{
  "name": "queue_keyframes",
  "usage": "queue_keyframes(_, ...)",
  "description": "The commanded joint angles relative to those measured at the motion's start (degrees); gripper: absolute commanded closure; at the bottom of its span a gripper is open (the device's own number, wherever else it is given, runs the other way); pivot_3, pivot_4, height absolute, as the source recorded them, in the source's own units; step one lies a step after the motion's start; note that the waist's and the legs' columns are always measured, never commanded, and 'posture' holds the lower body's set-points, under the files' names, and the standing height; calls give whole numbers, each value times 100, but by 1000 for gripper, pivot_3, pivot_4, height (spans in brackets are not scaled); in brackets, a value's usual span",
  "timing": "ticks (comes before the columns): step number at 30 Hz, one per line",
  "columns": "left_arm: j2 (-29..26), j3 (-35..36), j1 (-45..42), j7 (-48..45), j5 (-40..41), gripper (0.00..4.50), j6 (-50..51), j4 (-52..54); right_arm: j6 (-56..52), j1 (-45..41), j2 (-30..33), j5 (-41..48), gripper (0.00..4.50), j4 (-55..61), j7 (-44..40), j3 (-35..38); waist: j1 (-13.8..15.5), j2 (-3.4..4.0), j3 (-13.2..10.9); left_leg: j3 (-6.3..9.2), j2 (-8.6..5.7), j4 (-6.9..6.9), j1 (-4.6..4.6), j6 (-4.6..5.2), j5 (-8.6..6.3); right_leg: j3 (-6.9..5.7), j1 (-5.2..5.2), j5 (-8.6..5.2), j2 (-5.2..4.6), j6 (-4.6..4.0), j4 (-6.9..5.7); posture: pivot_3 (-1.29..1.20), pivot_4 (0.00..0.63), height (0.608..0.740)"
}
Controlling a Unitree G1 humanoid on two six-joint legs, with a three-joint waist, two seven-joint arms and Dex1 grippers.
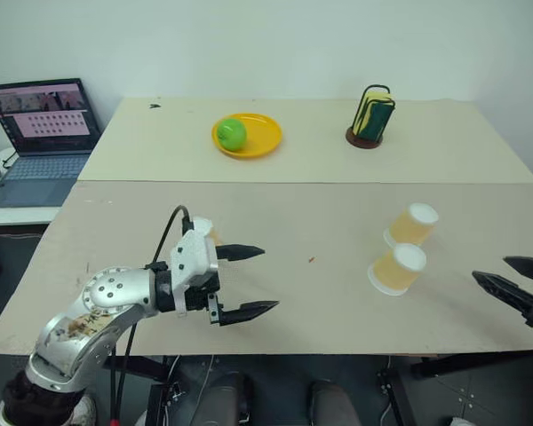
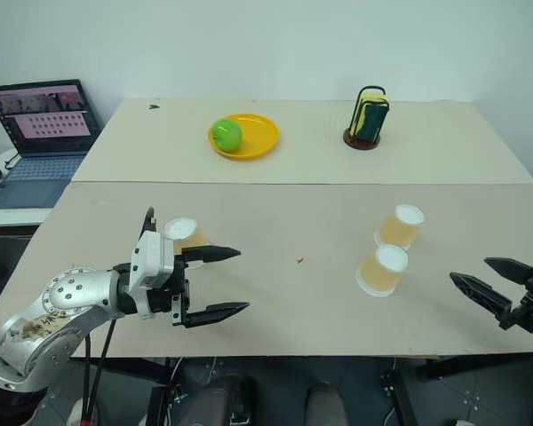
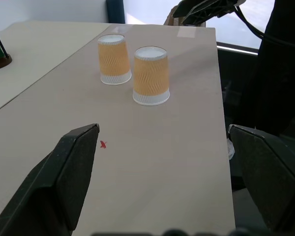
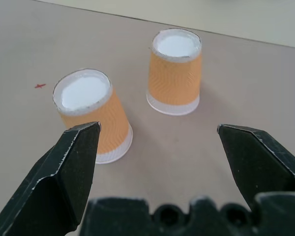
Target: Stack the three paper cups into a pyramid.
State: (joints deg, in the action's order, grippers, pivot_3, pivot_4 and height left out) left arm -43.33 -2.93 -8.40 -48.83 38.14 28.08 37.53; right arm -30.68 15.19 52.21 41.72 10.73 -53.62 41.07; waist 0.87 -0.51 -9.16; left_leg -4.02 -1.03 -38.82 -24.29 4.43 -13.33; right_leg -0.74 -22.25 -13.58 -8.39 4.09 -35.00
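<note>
Beige desk (image 1: 338, 293): two cups (image 1: 398, 268) stood upside down near right edge; third cup (image 2: 183, 234) behind left gripper (image 1: 249, 282). Both left and right gripper (image 1: 513, 279) fingers spread, empty.

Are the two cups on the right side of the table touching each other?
Apart. The right wrist view shows bare table between the nearer cup and the farther cup.

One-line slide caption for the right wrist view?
Open right end effector facing two upside-down paper cups standing apart on the table.

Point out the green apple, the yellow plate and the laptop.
green apple (image 1: 232, 134), left eye view, its middle.
yellow plate (image 1: 265, 133), left eye view, bare right part.
laptop (image 1: 43, 167), left eye view, keyboard.
</note>
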Motion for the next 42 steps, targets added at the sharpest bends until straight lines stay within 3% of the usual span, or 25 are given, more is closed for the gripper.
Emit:
queue_keyframes(1,-26,197,30,29,41,0,7,188,-24,-358,90,-109,17,171,1,-418,3,0,0,0,0,0,-3,24,13,-1,2,3,0,6,-1,0,150,726)
queue_keyframes(6,-79,366,310,5,-67,0,-76,228,41,-875,63,-300,17,-25,-151,-1098,-13,-2,-1,0,-2,0,-7,28,12,-1,-1,12,0,22,0,0,150,726)
queue_keyframes(36,-71,619,686,186,-137,0,-98,433,325,-2033,-254,-1124,17,-743,-335,-2319,-12,-2,-1,2,-2,0,-7,27,10,-6,-2,14,-3,24,-1,0,150,726)
queue_keyframes(39,-79,624,643,230,-103,0,-37,463,360,-2083,-258,-1172,670,-747,-328,-2348,-12,-2,-2,2,-3,0,-7,27,11,-7,-1,14,-2,24,-2,0,150,726)
queue_keyframes(42,-66,611,587,293,-62,0,62,509,360,-2138,-271,-1177,1701,-704,-329,-2394,-15,-2,-2,2,-4,0,-7,27,11,-7,-1,15,-2,25,-1,0,150,726)
